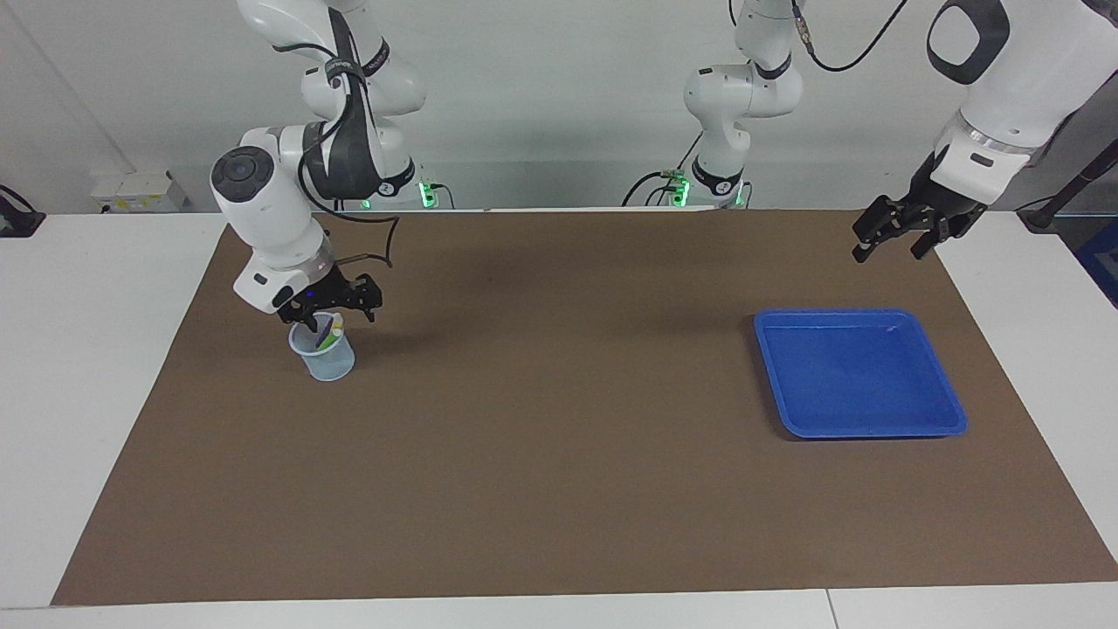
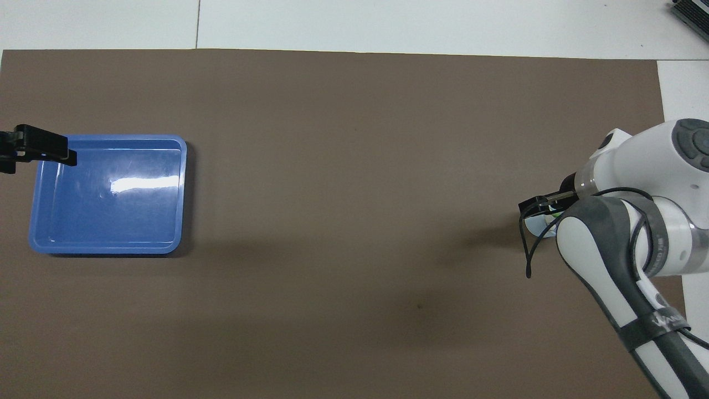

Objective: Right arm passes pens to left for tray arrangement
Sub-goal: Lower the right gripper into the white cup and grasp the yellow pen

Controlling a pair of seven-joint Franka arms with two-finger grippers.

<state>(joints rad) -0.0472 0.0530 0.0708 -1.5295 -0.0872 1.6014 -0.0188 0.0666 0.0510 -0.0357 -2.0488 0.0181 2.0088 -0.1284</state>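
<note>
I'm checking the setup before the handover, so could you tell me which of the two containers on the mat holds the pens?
The small pale blue cup under the right end effector holds the pens; the bright blue tray, toward the left arm's end, holds none.

Shallow bright blue plastic tray [image 1: 860,428] [image 2: 183,194]: smooth, glossy, glare patch on floor. Brown paper-like table mat [image 1: 559,454] [image 2: 354,166]: matt, flat. Small pale blue cup [image 1: 330,362]: translucent plastic. Arm shells: smooth glossy white plastic.

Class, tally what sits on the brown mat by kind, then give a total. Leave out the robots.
Tray: 1
Cup: 1
Pens standing in the cup: at least 2 show (green, purple); the right gripper over the cup hides the rest
Total: at least 4
</note>
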